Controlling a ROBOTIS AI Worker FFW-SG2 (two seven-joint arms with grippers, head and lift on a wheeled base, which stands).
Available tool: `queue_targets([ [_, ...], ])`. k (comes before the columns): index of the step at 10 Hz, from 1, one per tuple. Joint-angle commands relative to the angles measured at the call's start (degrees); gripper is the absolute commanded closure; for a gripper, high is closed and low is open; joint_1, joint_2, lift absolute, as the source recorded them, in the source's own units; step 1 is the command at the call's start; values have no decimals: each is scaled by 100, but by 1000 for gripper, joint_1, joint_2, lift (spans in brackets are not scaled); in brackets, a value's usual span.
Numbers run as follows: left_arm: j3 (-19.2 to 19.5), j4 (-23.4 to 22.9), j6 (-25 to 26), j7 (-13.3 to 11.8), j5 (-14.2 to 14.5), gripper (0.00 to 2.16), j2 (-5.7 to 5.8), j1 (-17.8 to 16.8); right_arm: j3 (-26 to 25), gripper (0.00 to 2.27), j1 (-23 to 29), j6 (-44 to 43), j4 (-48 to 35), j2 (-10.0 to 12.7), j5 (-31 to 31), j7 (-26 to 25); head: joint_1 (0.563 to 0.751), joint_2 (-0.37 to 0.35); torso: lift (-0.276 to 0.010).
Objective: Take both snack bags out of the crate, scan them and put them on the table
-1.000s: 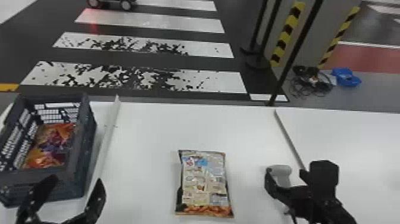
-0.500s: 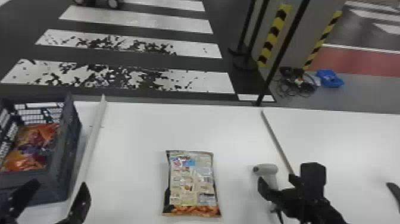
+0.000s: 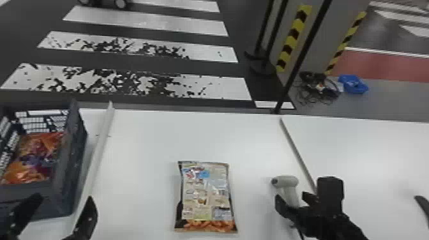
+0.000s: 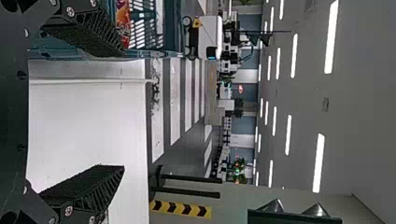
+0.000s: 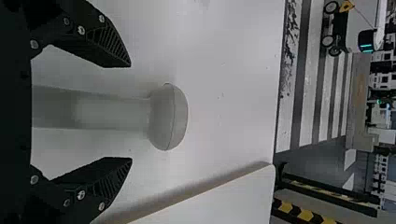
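1. White table [image 3: 146, 140] spans the lower half of the head view; striped floor [image 3: 127, 83] lies beyond, across the upper left.
2. Right gripper [image 5: 130, 113], lower right of the head view: jaws wide, nothing clamped. Scanner [image 5: 168, 116] has its handle between the fingers, with a gap on either side.
3. Governing relation: the handle's long axis runs lengthwise between the fingers, its rounded head just past the fingertips. In my judgement, closing the right jaws squarely across that handle is the move called for. Risk noted: an off-centre close could turn the scanner before it is held.
4. Left gripper [image 3: 63, 196], lower left of the head view: jaws wide, empty, at the near side of the crate.
5. Snack bag [image 3: 206, 194], just below centre of the head view: flat on the table, printed panel up, long axis running up and down the frame. It lies between the two grippers, the right one nearer.
6. Second bag [image 3: 35, 156], orange and purple, at the left of the head view: lying inside the crate [image 3: 76, 153].
7. Progress, as judged: one bag out, one still to be lifted. Whether the first has been scanned, cannot tell.
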Motion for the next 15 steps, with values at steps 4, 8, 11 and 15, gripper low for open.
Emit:
queue_targets([
  [4, 0, 13, 0, 0, 3, 147, -7, -12, -43, 2108, -107, 212, 58, 0, 21, -147, 695, -207, -93],
  [8, 0, 31, 0, 0, 3, 147, -7, -21, -123, 2250, -1, 352, -276, 53, -120, -279, 695, -222, -93],
  [11, 0, 31, -18, 0, 3, 147, -7, -21, -43, 2250, 262, 1354, -1234, 211, -331, -287, 695, -210, -93],
  [15, -26, 22, -18, 0, 3, 147, -7, -56, 291, 2250, 552, 2690, -2122, 405, -454, -287, 695, -143, -93],
])
